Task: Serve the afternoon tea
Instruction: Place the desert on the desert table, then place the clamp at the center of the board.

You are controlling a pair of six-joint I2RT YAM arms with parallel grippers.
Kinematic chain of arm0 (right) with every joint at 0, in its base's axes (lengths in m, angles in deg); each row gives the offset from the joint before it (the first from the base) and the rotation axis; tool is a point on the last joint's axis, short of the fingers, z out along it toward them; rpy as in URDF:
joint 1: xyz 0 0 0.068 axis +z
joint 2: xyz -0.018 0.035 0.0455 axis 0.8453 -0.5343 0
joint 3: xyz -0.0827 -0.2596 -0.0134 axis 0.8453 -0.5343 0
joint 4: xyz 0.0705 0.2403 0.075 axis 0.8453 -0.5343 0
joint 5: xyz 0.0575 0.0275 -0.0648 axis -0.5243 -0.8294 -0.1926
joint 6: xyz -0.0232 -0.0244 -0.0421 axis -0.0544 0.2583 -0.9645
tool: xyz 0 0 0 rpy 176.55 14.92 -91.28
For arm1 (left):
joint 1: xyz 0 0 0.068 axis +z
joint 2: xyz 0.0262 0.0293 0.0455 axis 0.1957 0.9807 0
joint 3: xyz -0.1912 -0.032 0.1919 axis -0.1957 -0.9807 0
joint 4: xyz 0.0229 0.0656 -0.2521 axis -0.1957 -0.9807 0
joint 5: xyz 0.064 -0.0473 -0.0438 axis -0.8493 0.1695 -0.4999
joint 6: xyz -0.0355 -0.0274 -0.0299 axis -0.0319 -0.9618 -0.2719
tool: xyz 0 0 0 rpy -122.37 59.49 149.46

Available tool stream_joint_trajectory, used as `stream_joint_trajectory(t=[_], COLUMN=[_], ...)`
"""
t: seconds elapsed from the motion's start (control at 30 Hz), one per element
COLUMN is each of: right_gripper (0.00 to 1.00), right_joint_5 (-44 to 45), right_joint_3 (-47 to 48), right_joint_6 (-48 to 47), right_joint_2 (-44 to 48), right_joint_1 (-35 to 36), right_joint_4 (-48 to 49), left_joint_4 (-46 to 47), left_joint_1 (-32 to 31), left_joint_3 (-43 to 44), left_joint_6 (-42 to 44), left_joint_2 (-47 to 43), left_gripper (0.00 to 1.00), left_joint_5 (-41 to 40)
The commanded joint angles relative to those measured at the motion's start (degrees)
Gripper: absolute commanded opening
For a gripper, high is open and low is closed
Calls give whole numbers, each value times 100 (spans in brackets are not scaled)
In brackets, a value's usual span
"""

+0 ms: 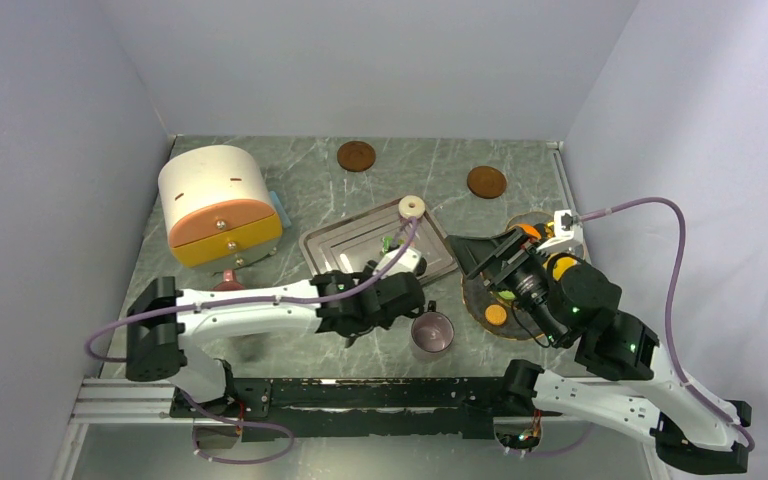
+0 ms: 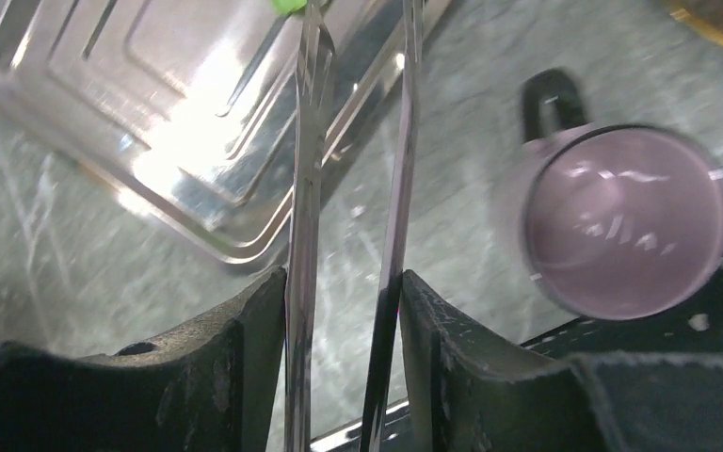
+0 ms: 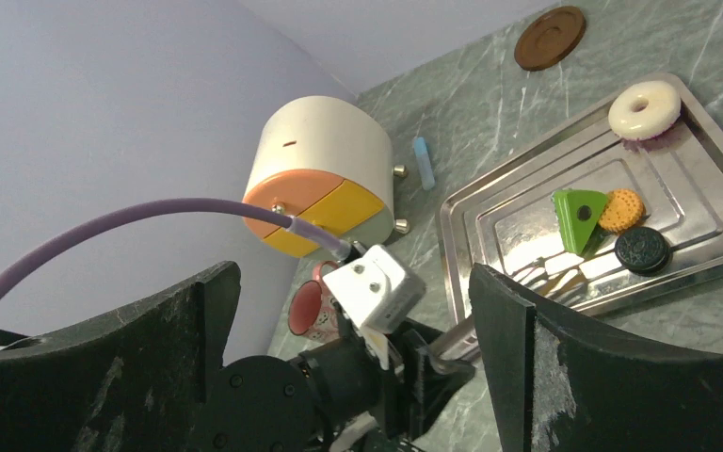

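Far left, canister [image 1: 215, 205]: cream round body, one orange and one yellow drawer front, standing on the table [image 1: 360, 345].
Blue stick [image 3: 423, 162]: lies flat just right of the canister.
Red mug [image 3: 309, 309]: near side of the canister, half hidden by your left arm.
Left gripper [image 2: 344, 292]: clamped on metal tongs [image 2: 306, 188], one finger pressing each blade; it sits at the tray's near edge.
Tongs tips: over the tray's near part, close to the green wedge; you can't tell if they touch it.
Steel tray [image 1: 332, 243]: centre of the table, set at an angle.
Cream ring [image 3: 645, 108]: in the tray's far corner.
Green wedge [image 3: 579, 218]: mid tray, touching the orange biscuit [image 3: 621, 210].
Black cookie [image 3: 642, 250]: in the tray, just beside the biscuit.
Left brown disc [image 1: 356, 155]: at the back, well apart from the tray.
Pink mug [image 1: 432, 333]: upright and mouth up on the table, just off the tray's near right corner, right beside your left gripper.
Right brown disc [image 1: 486, 181]: back right.
Right gripper [image 1: 482, 258]: fingers spread wide, nothing between them, above the plate's left edge.
Plate [image 1: 480, 300]: brown, round, right of the mug.
Orange round [image 1: 496, 314]: lying on the plate.
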Motion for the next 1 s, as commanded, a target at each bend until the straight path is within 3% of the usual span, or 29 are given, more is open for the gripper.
stream_joint_trajectory(t=[0.0,0.3,0.6,0.97], right_gripper=[96,96,96,96], right_joint_5=[45,-25,-108,-85], right_joint_3=[12,-52,-135,-138], right_joint_6=[-53,-13,-38,-114], right_joint_2=[43,24,1,86], right_joint_1=[18,18,18,18], right_joint_4=[124,139,260,219], left_joint_4=[-579,-1606,-2384,-1354], left_joint_1=[224,794,938,965], left_joint_3=[-589,-1437,-1884,-2718], left_joint_6=[-472,-1543,-2384,-2331], left_joint_2=[-583,-1242,-1697,-1229], left_gripper=[51,50,49,54], left_joint_5=[-345,-394,-720,-49])
